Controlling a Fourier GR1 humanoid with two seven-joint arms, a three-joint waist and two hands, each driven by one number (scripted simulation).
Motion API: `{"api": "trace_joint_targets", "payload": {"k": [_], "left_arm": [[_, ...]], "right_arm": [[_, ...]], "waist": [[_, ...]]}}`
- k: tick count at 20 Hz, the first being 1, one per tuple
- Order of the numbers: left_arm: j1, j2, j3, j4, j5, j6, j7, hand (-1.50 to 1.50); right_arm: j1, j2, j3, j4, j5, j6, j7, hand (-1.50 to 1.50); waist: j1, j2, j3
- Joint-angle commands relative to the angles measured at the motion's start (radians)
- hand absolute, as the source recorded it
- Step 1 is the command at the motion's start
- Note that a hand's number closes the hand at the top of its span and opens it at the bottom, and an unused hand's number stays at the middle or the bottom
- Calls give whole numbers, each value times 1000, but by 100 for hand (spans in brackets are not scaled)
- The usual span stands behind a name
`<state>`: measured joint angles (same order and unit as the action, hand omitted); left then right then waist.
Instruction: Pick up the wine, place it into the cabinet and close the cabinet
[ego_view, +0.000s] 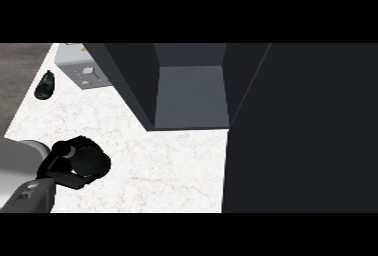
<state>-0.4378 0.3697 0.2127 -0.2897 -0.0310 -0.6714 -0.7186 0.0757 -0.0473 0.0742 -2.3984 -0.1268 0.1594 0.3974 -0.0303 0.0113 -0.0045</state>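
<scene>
- Down at the lower left of the head view, we see our left hand (77, 162) hovering over the white marbled counter (162, 165), its grey forearm coming in from the lower left corner.
- Its black fingers are bunched and curled inward on themselves, clenched on nothing that we can make out.
- We cannot see our right hand anywhere.
- Far from the left hand, the wine bottle (46, 85) lies at the counter's far left edge, dark green, well apart from the cabinet.
- Its long axis runs from the lower left up to the upper right, with the narrower end pointing up toward the far side; we cannot be sure which end is the neck.
- Near the bottle, a grey appliance (88, 70) sits at the top, partly hidden by the cabinet's wall and cut off by the upper edge.
- The cabinet (192, 90) stands open, its grey inside showing bare.
- Its dark door (303, 130) fills the right side of the view and hides the counter behind it.
</scene>
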Motion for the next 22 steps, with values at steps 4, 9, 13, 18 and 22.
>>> {"api": "trace_joint_targets", "payload": {"k": [4,9,13,18,22], "left_arm": [[12,-13,-36,4,-22,-148,-157,150],[189,-118,10,-41,33,76,-252,150],[294,-201,46,-102,89,189,-295,150],[356,-266,15,-229,116,186,-286,150],[361,-297,-21,-370,157,147,-191,150]], "right_arm": [[13,-5,-21,6,-4,11,-25,-150],[17,-16,-40,13,-12,14,-10,-150],[17,2,-27,0,18,-16,9,-150],[32,-2,-61,71,-9,18,-65,-150],[17,-27,-72,11,-22,17,-8,-150]], "waist": [[0,0,0],[37,-11,3],[48,-14,4],[43,-15,6],[40,-17,6]]}}
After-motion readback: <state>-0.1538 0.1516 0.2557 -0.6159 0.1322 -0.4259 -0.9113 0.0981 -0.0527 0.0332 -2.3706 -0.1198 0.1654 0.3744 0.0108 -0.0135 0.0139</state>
